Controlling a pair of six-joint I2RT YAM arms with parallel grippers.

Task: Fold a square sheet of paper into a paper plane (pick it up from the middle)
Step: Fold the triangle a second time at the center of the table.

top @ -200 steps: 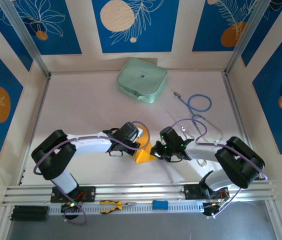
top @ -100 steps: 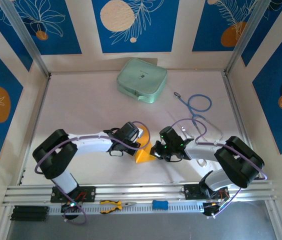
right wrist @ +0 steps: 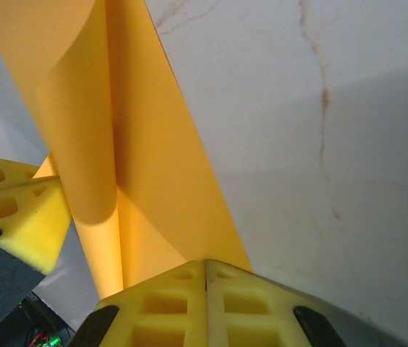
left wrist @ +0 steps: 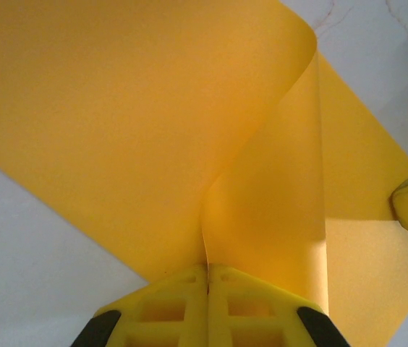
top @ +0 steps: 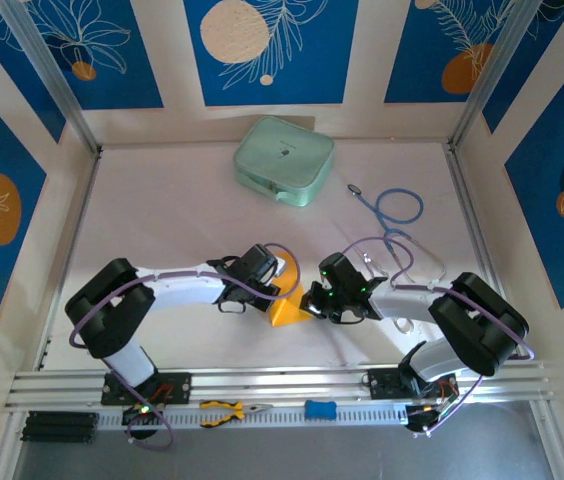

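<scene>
sheet [top: 287, 312]: between left gripper [left wrist: 207, 271], right gripper [right wrist: 205, 264] | case [top: 284, 161]: behind | pliers [top: 228, 409]: seemingly on rail

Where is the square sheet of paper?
The sheet is at the near centre in the top view, gripped between the left gripper and right gripper.
</scene>
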